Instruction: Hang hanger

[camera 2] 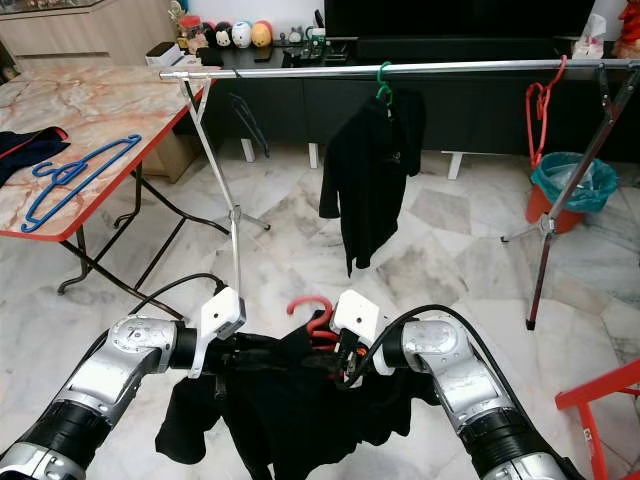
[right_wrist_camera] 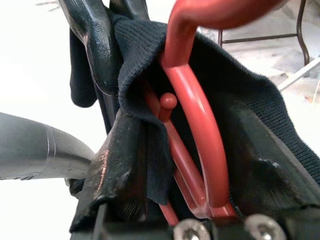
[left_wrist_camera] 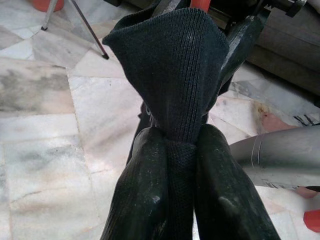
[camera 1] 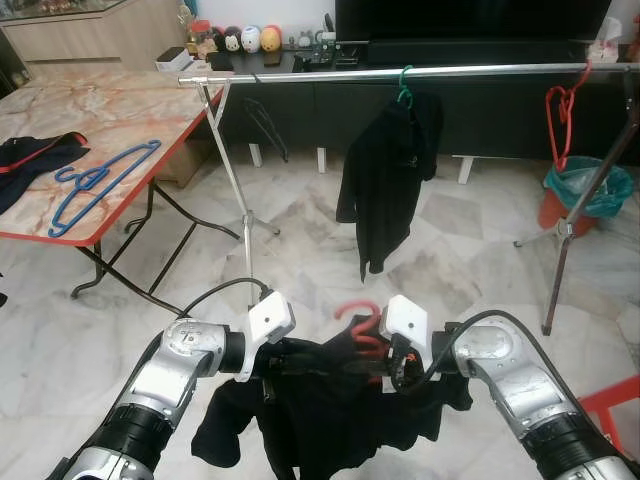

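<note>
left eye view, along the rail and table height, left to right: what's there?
Blue hangers on the table → rack's left leg → black garment on green hanger → empty red hanger → teal-lined bin.

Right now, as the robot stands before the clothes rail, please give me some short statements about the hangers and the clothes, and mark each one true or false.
1. The left gripper holds a black garment that sits on a red hanger. True: the left gripper pinches its cloth, and the right gripper is open around cloth and hanger.
2. The rail carries nothing. False: a black top hangs there on a green hanger, and a bare red hanger hangs further right.
3. A blue hanger lies on the table. True.
4. The red hanger in the grippers is hooked on the rail. False: it is well below the rail, in front of the robot.
</note>
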You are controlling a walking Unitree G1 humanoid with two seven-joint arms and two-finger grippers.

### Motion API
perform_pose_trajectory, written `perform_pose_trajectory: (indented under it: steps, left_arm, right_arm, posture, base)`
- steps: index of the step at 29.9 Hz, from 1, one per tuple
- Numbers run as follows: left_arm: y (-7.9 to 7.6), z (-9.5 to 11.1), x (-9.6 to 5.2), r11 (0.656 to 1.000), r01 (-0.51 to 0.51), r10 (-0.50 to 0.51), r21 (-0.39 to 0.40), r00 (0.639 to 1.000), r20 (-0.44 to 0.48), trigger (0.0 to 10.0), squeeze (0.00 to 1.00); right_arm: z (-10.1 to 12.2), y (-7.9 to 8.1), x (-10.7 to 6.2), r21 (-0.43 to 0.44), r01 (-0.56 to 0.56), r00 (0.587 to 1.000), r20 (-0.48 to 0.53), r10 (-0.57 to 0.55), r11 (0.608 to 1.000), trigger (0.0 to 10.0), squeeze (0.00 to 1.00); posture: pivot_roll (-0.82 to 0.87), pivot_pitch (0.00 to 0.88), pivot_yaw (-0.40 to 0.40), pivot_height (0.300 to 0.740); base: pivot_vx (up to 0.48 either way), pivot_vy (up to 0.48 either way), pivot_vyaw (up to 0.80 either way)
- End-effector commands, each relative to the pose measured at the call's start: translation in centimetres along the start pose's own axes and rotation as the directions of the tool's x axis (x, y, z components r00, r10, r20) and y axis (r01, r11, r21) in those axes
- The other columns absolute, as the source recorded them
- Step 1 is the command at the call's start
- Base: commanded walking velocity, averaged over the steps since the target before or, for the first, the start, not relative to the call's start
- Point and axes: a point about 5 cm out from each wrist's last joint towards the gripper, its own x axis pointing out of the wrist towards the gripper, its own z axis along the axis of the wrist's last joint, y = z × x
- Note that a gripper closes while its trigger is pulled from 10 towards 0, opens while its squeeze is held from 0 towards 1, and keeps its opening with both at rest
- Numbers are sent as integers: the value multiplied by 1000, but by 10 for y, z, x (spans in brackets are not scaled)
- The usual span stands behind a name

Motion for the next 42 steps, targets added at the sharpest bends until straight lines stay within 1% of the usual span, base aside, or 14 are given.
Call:
perform_pose_trajectory:
  steps: [1, 11, 17, 18, 21, 23, 25, 28, 29, 34, 36, 37, 40, 42]
  left_arm:
    - [-4, 0, 1, 999, 33, -33, -9, 999, 10, 0, 0]
    - [-4, 0, 1, 999, 38, -38, -9, 999, 9, 0, 0]
    - [-5, 0, 0, 999, 44, -44, -9, 999, 6, 0, 0]
    - [-5, 0, 0, 999, 44, -44, -9, 999, 6, 0, 0]
    - [-5, 0, -1, 999, 44, -44, -9, 999, 6, 0, 0]
    - [-5, 0, -1, 999, 44, -44, -9, 999, 6, 0, 0]
    - [-5, 0, -1, 999, 44, -44, -6, 999, 6, 0, 0]
    - [-5, 0, -1, 999, 44, -44, -4, 999, 5, 0, 0]
    - [-5, 0, -1, 999, 43, -43, -4, 999, 6, 0, 0]
    - [-5, 0, 0, 999, 42, -42, -5, 999, 8, 0, 0]
    - [-5, 0, 0, 999, 39, -39, -5, 999, 9, 0, 0]
    - [-5, 0, 0, 999, 37, -37, -5, 999, 11, 0, 0]
    - [-4, 0, 0, 999, 34, -34, -5, 999, 12, 0, 0]
    - [-4, 0, 0, 999, 32, -32, -4, 999, 13, 0, 0]
  right_arm:
    - [11, -4, -5, -62, 10, 999, 32, -8, 998, 10000, 0]
    - [2, 2, -17, -88, -95, 995, -37, 92, 992, 10000, 0]
    - [-7, 3, -29, -115, -179, 975, -151, 161, 977, 10000, 0]
    - [-7, 3, -29, -115, -179, 975, -151, 161, 977, 10000, 0]
    - [-13, 3, -32, -132, -194, 962, -218, 162, 972, 10000, 0]
    - [-15, 1, -31, -134, -178, 962, -232, 144, 975, 10000, 0]
    - [-20, 0, -31, -167, -189, 946, -294, 135, 968, 10000, 0]
    - [-23, -1, -31, -197, -187, 938, -326, 116, 962, 10000, 0]
    - [-18, -5, -26, -214, -146, 949, -305, 76, 966, 10000, 0]
    - [-15, -8, -23, -229, -121, 959, -278, 54, 966, 10000, 0]
    - [-10, -11, -20, -241, -88, 970, -239, 29, 966, 10000, 0]
    - [-5, -12, -17, -240, -62, 983, -184, 17, 969, 10000, 0]
    - [1, -14, -15, -241, -38, 991, -137, 4, 970, 10000, 0]
    - [1, -14, -15, -244, -36, 991, -135, 3, 969, 10000, 0]
  posture:
    - [-11, 36, 83, 740]
    - [-12, 36, 83, 740]
    - [-12, 39, 83, 740]
    - [-12, 39, 83, 740]
    - [-11, 40, 83, 740]
    - [-11, 40, 84, 740]
    - [-8, 40, 84, 740]
    - [-9, 40, 84, 740]
    - [-9, 39, 84, 740]
    - [-7, 38, 83, 740]
    - [-8, 39, 82, 740]
    - [-7, 40, 82, 740]
    - [-7, 41, 82, 740]
    - [-7, 40, 81, 740]
  base:
    - [0, 0, 0]
    - [0, 0, 0]
    - [0, 0, 0]
    - [0, 0, 0]
    - [0, 0, 0]
    - [0, 0, 0]
    - [0, 0, 0]
    - [0, 0, 0]
    - [0, 0, 0]
    - [0, 0, 0]
    - [0, 0, 0]
    - [0, 0, 0]
    - [0, 0, 0]
    - [0, 0, 0]
